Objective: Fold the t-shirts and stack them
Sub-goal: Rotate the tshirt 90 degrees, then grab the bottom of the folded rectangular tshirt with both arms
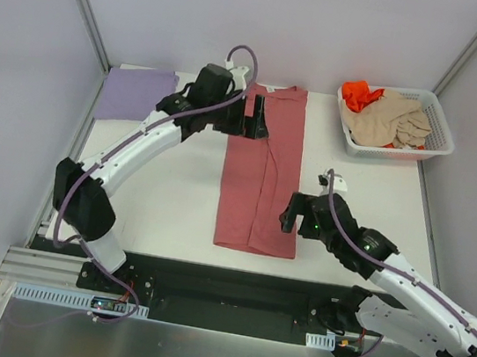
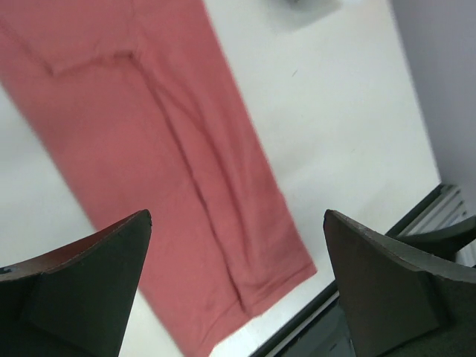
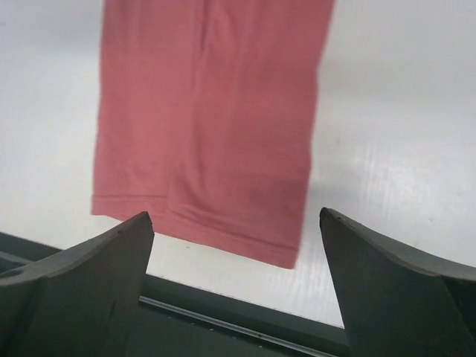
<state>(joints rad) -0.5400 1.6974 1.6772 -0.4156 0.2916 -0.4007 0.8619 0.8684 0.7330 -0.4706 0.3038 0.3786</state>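
Observation:
The rose-red t-shirt [image 1: 263, 171] lies flat in the middle of the table, folded lengthwise into a long strip; it also shows in the left wrist view [image 2: 149, 149] and the right wrist view [image 3: 216, 111]. My left gripper [image 1: 257, 121] is open and empty above the strip's far end. My right gripper [image 1: 289, 214] is open and empty just right of the strip's near end. The lavender t-shirt [image 1: 133, 93] lies folded at the far left. The beige t-shirt [image 1: 391, 120] and the orange t-shirt [image 1: 360, 93] sit crumpled in the basket.
A white mesh basket [image 1: 441, 127] stands at the far right corner. The table's black near edge [image 1: 234, 271] runs just below the shirt's hem. Grey walls close the sides.

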